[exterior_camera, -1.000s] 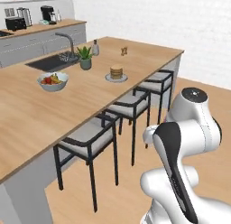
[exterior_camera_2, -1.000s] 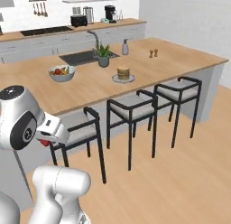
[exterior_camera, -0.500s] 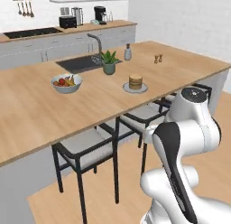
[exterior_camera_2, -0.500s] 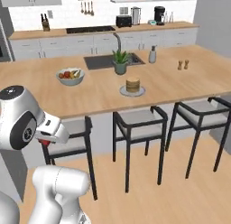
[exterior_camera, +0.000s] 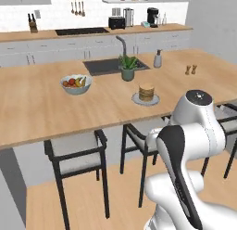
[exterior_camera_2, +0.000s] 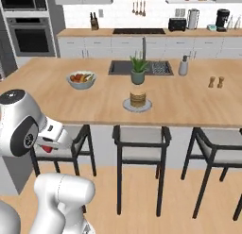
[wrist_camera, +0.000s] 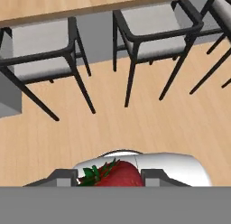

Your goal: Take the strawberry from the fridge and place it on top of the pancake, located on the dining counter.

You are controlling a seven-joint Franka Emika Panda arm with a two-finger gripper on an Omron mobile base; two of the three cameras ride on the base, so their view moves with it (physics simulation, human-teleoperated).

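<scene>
A red strawberry (wrist_camera: 116, 175) with green leaves sits between the two fingers of my gripper (wrist_camera: 108, 178), which is shut on it, high above the wood floor in front of the chairs. In the right base view the strawberry (exterior_camera_2: 46, 148) shows as a small red spot under the hand. The pancake (exterior_camera: 146, 91) (exterior_camera_2: 137, 99) is a short golden stack on a small grey plate (exterior_camera_2: 126, 105), near the front edge of the dining counter (exterior_camera: 41, 108) (exterior_camera_2: 194, 105). The fridge is out of view.
Black-framed chairs (exterior_camera: 76, 155) (exterior_camera_2: 139, 141) stand along the counter's near side. On the counter are a bowl of fruit (exterior_camera: 75, 84) (exterior_camera_2: 81, 80), a potted plant (exterior_camera: 127, 67) (exterior_camera_2: 138, 70), a dark sink (exterior_camera: 104, 67), a soap bottle (exterior_camera: 158, 60) and shakers (exterior_camera_2: 215, 81).
The whole picture has swung as the base drives: the dining counter is now seen squarely and closer. The gripper stays shut on the strawberry.
</scene>
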